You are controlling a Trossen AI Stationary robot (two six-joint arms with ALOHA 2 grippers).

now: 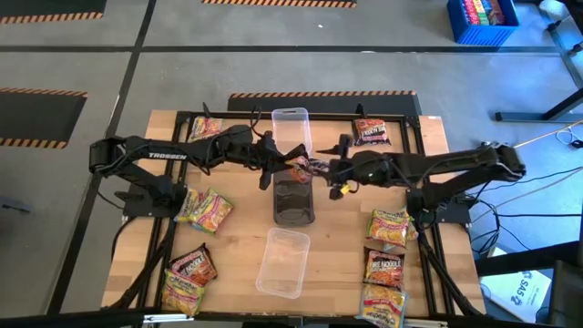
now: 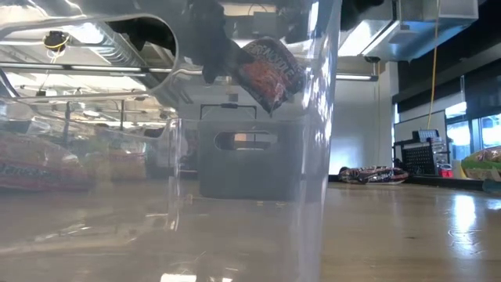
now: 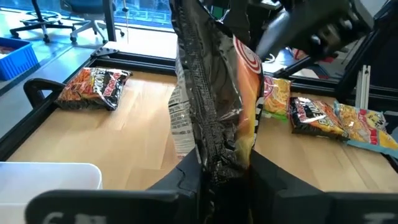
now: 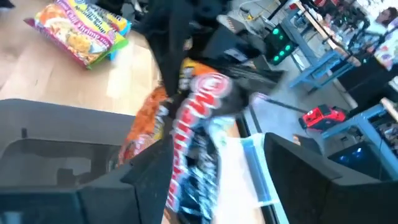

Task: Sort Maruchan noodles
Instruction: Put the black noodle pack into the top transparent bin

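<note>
A dark brown-red noodle packet (image 1: 305,167) hangs in the air between my two grippers, over the far end of a dark grey tray (image 1: 293,208). My left gripper (image 1: 276,167) reaches in from the table's left and is shut on the packet (image 3: 211,93). My right gripper (image 1: 330,173) comes from the table's right and is open, with its fingers on either side of the packet's other end (image 4: 199,130). In the low view the packet (image 2: 270,74) shows tilted, high above the table. My left gripper pinches a crumpled end of the packet (image 3: 221,155) between its two fingers, coming nearly level from the table's left. The packet is lifted clear of the table and tray. My right gripper has one finger (image 4: 152,168) close beside the packet, and I cannot tell whether it touches.
Clear trays stand at the far middle (image 1: 291,123) and the near middle (image 1: 282,264). Loose packets lie at the far left (image 1: 205,128), the far right (image 1: 372,132), the left (image 1: 205,210), the near left (image 1: 189,269) and down the right side (image 1: 390,226).
</note>
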